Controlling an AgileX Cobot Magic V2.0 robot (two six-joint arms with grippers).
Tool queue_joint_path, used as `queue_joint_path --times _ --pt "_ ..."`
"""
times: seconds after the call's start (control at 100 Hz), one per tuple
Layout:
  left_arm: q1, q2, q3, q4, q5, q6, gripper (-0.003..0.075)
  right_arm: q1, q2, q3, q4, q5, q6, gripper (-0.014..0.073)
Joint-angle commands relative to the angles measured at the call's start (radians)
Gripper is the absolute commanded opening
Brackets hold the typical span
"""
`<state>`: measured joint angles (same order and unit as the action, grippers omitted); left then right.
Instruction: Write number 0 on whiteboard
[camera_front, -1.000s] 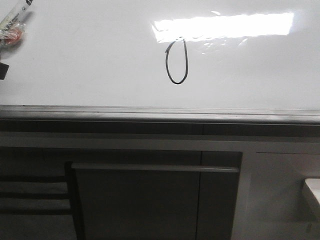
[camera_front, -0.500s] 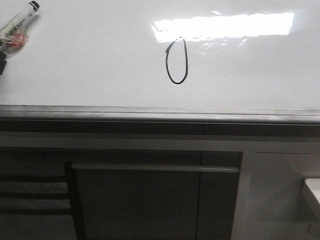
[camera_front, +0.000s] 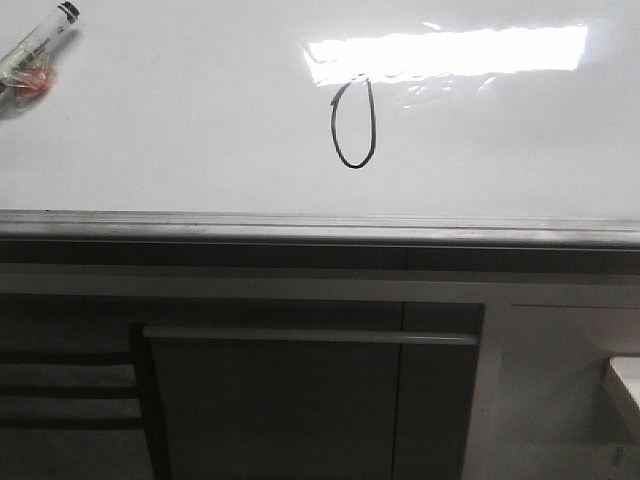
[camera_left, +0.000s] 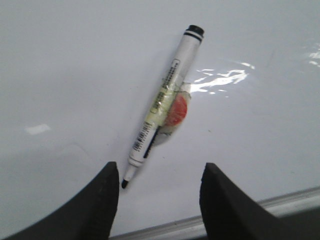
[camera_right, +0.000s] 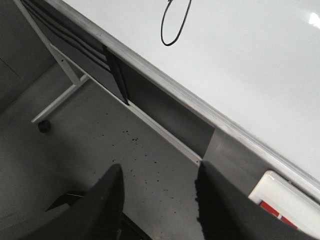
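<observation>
The number 0 (camera_front: 354, 123), a narrow black oval closed at its top, is drawn on the whiteboard (camera_front: 200, 130) near the middle. It also shows in the right wrist view (camera_right: 175, 22). A white marker (camera_front: 35, 52) with a red patch lies on the board at the far left, tip uncapped. In the left wrist view the marker (camera_left: 162, 105) lies free in front of my left gripper (camera_left: 160, 172), which is open and empty. My right gripper (camera_right: 157, 180) is open and empty, over the floor off the whiteboard (camera_right: 260, 65) edge. Neither gripper shows in the front view.
A grey metal edge strip (camera_front: 320, 228) runs along the board's near side. Dark grey cabinet fronts (camera_front: 280, 400) with a handle bar stand below. A white and red object (camera_right: 287, 200) sits below the board edge in the right wrist view.
The left gripper, seen at the left edge one second ago, has drawn back out of the front view. The marker stays lying on the board.
</observation>
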<state>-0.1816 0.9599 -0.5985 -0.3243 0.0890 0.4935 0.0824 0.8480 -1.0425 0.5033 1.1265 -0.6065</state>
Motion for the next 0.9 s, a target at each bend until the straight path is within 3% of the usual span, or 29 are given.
queue_joint_path --times 0.0,0.19,0.35,0.66,0.89 --pt "-0.008 -0.082 -0.058 -0.034 0.094 -0.01 0.0344 -0.005 -0.006 -0.023 0.03 -0.048 0.03 0.0305" --pt "-0.006 -0.201 -0.156 -0.067 0.435 -0.015 0.0344 -0.005 -0.008 -0.023 -0.01 -0.042 0.16 0.0305" --pt "-0.006 -0.274 -0.21 -0.071 0.604 -0.019 0.0344 -0.005 -0.057 0.011 -0.076 -0.065 0.258 0.0305" --pt "-0.006 -0.386 -0.229 0.023 0.737 -0.213 0.0313 -0.005 -0.3 0.23 -0.275 -0.268 0.509 0.0304" --pt "-0.006 -0.406 -0.203 0.077 0.705 -0.245 0.0235 -0.005 -0.432 0.37 -0.282 -0.414 0.548 0.0298"
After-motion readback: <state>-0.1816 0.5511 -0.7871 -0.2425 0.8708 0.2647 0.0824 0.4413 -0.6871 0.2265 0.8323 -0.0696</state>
